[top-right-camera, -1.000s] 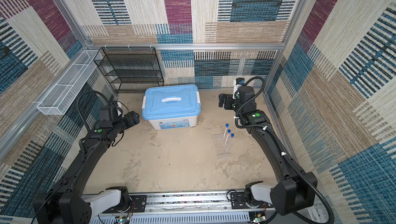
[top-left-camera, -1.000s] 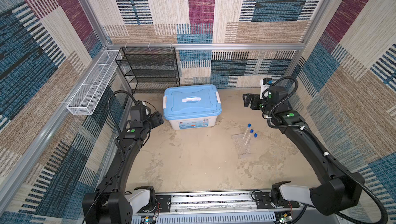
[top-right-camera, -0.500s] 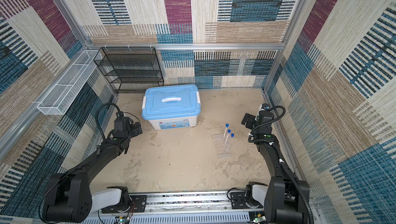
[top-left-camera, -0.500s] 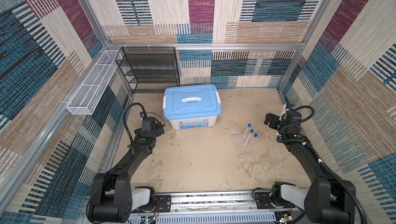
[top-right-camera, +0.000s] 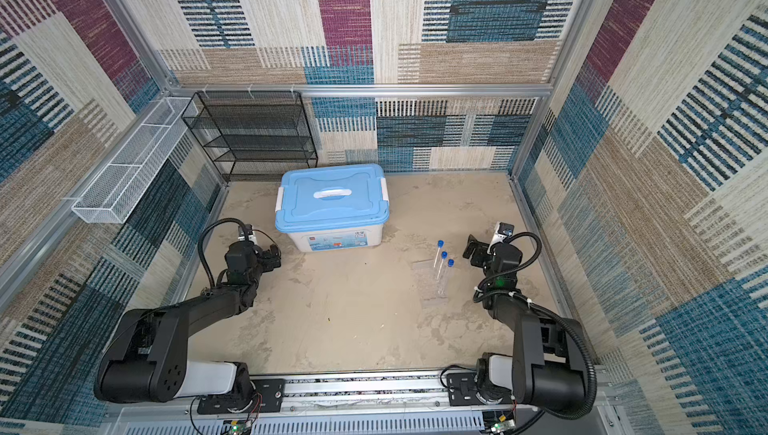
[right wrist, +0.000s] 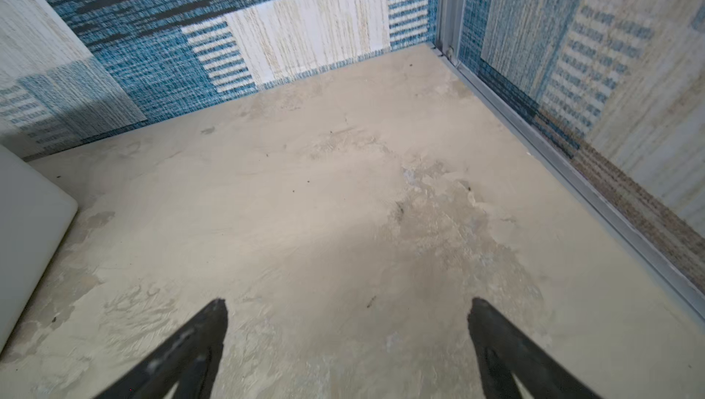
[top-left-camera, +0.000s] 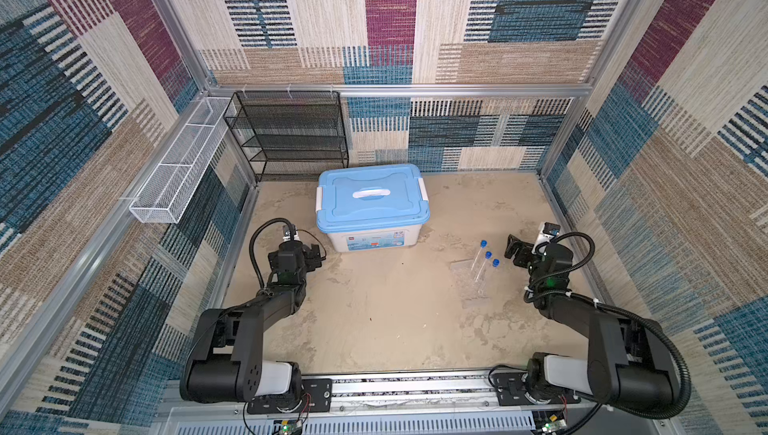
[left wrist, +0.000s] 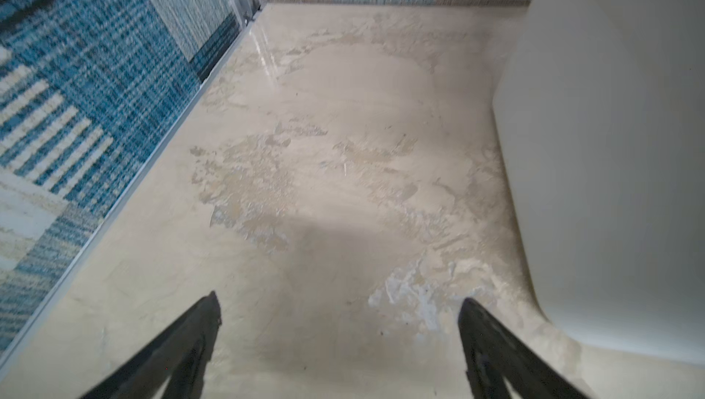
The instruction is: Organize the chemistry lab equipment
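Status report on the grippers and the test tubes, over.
Both open, empty: left gripper beside the box, right gripper near the test tubes. All three standing in a clear rack, untouched. Nothing in between.

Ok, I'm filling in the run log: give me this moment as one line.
left gripper: open, empty, beside box | right gripper: open, empty, near test tubes | test tubes: upright in clear rack | box: lid shut

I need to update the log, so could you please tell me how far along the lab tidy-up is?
Done: nothing visibly stored; the shelf looks bare and the box is lidded. In hand: nothing; the left tool and right tool are open and empty. Left: three tubes stand in a clear rack on the table near the right tool, waiting to be put away.
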Controlling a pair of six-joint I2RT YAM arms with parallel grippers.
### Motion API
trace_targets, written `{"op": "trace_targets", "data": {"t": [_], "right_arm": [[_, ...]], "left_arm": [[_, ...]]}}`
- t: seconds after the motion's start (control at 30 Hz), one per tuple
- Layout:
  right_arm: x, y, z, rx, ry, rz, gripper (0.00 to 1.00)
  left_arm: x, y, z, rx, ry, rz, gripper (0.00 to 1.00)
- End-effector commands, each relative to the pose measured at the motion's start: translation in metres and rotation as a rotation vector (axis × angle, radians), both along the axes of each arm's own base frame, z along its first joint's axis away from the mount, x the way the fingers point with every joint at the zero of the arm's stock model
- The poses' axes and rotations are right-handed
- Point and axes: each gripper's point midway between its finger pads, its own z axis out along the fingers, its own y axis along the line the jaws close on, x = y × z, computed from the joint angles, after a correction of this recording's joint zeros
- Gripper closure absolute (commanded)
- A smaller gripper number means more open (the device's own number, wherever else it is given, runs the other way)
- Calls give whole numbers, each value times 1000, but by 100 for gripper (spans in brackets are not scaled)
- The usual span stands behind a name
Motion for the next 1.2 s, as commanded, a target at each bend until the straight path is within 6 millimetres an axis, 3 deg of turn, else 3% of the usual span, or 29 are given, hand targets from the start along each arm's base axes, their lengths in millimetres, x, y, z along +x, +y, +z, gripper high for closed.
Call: {"op": "trace_targets", "data": {"t": [0.0,0.23,0.47,0.63,1.17], "right_arm": [[7,8,43,-43,-223,54,0],[4,20,51,-92,-288,83,0],[5,40,36,-156,-285,130,0],[8,44,25,-163,-269,143,1],[14,56,23,-175,-257,217,1]], "left_arm": [[14,-3,16,-5,-119,-61,2],[19,-4,0,-62,-110,-105,1],[23,-13,-1,-75,-103,-176,2],[27,-26,-3,-81,-77,-261,2],[27,-26,-3,-83,-78,-259,1]]}}
